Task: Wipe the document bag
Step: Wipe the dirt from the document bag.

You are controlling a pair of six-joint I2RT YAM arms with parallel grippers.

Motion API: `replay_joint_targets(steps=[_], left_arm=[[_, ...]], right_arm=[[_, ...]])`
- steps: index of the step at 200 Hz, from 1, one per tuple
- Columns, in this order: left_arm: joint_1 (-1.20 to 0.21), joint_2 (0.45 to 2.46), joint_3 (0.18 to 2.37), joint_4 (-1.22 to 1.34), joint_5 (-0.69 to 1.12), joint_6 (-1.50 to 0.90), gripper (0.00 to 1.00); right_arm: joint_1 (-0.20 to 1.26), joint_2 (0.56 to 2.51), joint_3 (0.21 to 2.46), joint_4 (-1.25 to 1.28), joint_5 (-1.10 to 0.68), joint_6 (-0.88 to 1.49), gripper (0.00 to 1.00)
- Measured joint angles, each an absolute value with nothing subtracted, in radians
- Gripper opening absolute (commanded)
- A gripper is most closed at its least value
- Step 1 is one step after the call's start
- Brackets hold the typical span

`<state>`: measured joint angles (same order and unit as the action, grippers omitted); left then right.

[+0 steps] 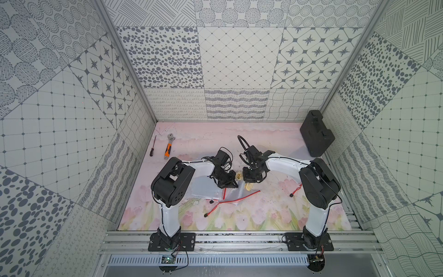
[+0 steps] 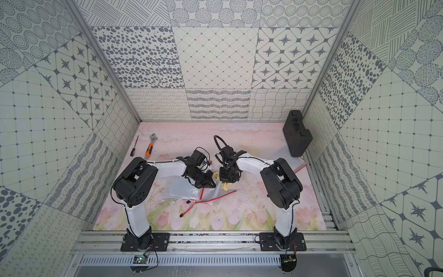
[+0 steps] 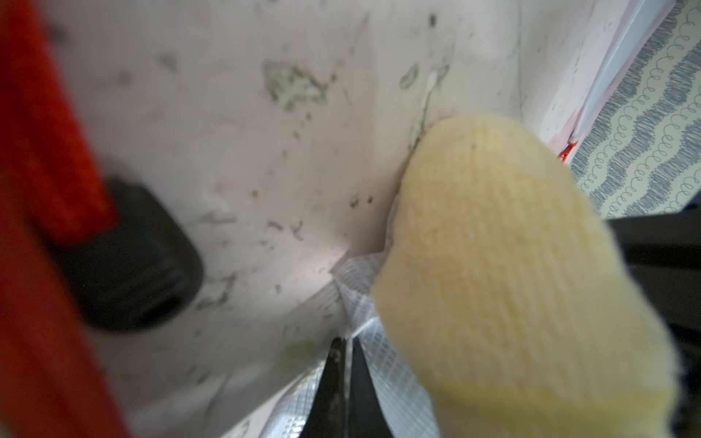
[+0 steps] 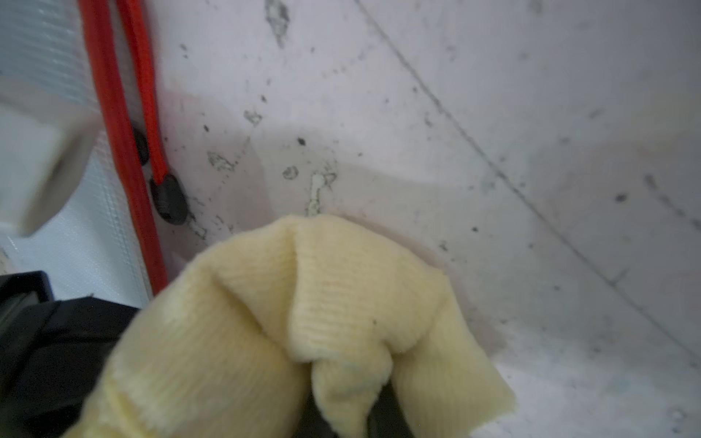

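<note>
**Yellow cloth (image 4: 303, 322) and document bag (image 1: 205, 189), wiping pose**

- Yellow cloth: knit and bunched, pinched in the closed right gripper (image 1: 248, 179) so that a padded fold faces down for rubbing.
- Document bag: translucent mesh with a red zip. It lies on the floral mat (image 1: 263, 211) at centre, partly under the left arm.
- Left gripper (image 3: 345, 364): jaws together on the bag's mesh edge, probably to anchor it against sliding. The cloth sits just beside this pinch.

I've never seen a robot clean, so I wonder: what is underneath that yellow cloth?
Around the yellow cloth you see the stained pink table mat and a mesh document bag whose edge disappears behind it. What lies directly under the cloth is covered.
</note>
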<state>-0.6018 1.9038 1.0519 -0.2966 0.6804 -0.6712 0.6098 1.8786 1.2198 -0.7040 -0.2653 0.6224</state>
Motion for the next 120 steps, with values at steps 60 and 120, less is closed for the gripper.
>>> replay_joint_targets(steps=[60, 120], left_arm=[[-0.593, 1.869, 1.039, -0.325, 0.621, -0.664, 0.0], [-0.555, 1.859, 1.032, -0.321, 0.583, -0.748, 0.0]], right_arm=[[0.356, 1.784, 1.327, -0.959, -0.068, 0.564, 0.0], [0.625, 1.773, 1.409, -0.929, -0.117, 0.588, 0.0]])
